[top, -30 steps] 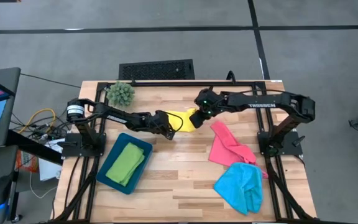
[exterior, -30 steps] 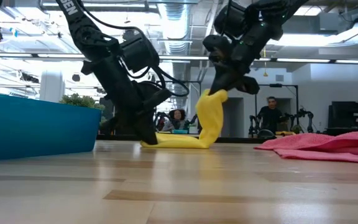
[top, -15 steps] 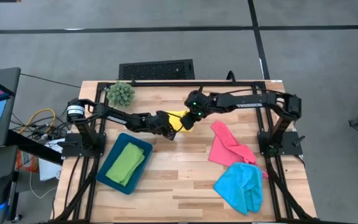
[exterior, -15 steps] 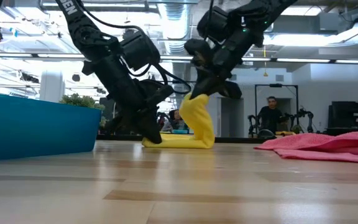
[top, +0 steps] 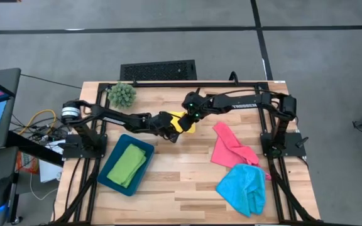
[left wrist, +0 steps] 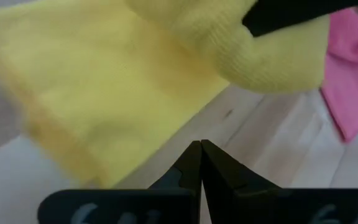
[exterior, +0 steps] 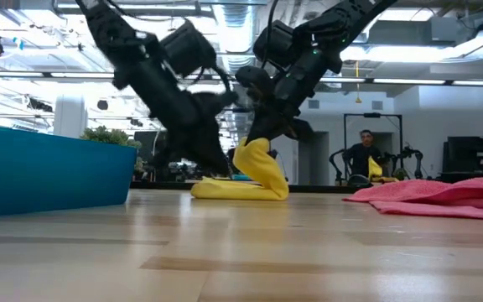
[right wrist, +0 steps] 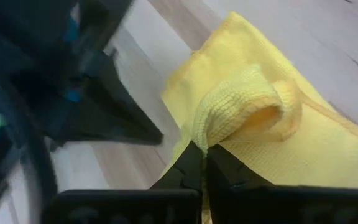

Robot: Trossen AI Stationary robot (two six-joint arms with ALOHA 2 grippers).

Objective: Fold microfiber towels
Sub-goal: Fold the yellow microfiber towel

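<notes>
The yellow towel (top: 184, 121) lies at the table's middle far part, its lower layer flat on the wood (exterior: 225, 190) and one end raised and curled over it. My right gripper (top: 190, 117) is shut on that raised end (exterior: 254, 155). My left gripper (top: 171, 130) is shut and empty just off the towel's near left edge, its tips over bare wood (left wrist: 201, 149). The green towel (top: 128, 164) lies folded in the teal tray. The pink towel (top: 231, 149) and the light blue towel (top: 244, 188) lie crumpled at the right. My right gripper pinches a bunched fold at the yellow towel's raised end (right wrist: 244, 106) between its two fingers. The fingers come from above, slanting down from the table's right. The held end arches slack over the rest of the towel (right wrist: 316, 149), which lies on the table.
The teal tray (top: 110, 176) stands at the near left. The spiky green plant ball (top: 122, 94) sits at the far left corner. Bare wood lies along the near middle. A person (exterior: 366, 151) shows in the room behind.
My right gripper has carried the yellow towel's raised end toward the table's left and a little down, so that end now curls over the layer that stays flat on the table. My left gripper has lifted off the towel's edge.
</notes>
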